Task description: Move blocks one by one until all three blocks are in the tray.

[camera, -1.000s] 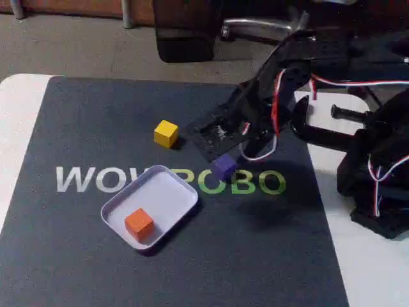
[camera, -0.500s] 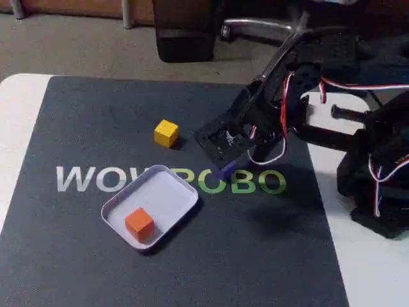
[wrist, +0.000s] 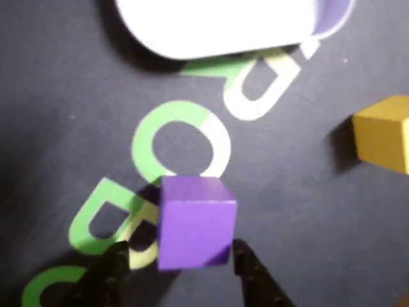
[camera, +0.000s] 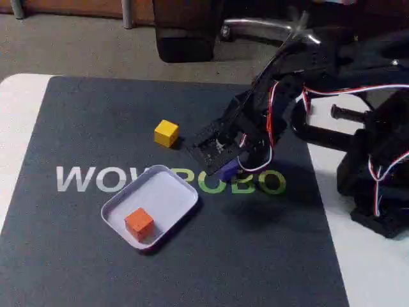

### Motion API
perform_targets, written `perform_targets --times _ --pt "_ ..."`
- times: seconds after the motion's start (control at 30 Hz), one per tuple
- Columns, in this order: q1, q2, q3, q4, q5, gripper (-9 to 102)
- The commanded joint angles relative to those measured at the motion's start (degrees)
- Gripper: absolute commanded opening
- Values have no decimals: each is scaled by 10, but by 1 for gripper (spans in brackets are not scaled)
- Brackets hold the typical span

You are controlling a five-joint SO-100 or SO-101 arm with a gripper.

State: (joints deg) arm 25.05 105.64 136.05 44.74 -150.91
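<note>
Purple block (wrist: 195,220) sits between the 2 dark fingertips of the claw (wrist: 182,272) in the wrist view, over the green lettering near the middle of the mat (camera: 77,128), but I cannot tell whether the jaws are actually squeezing it or just flanking it. If the grip is shallow or only on the lower corners, the cube could twist out on the way to the tray (camera: 167,192), which holds 1 orange block (camera: 138,223). The yellow block (camera: 166,133) waits toward the mat's far edge.

The arm hides most of the purple block (camera: 227,170); the wrist view's edge crops the yellow block (wrist: 385,133).
</note>
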Motion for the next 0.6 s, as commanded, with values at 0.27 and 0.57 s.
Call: perform_targets --times 0.27,0.57 --pt "-19 -46 -62 -5 27 18" --pt "-19 -52 -68 -5 43 15"
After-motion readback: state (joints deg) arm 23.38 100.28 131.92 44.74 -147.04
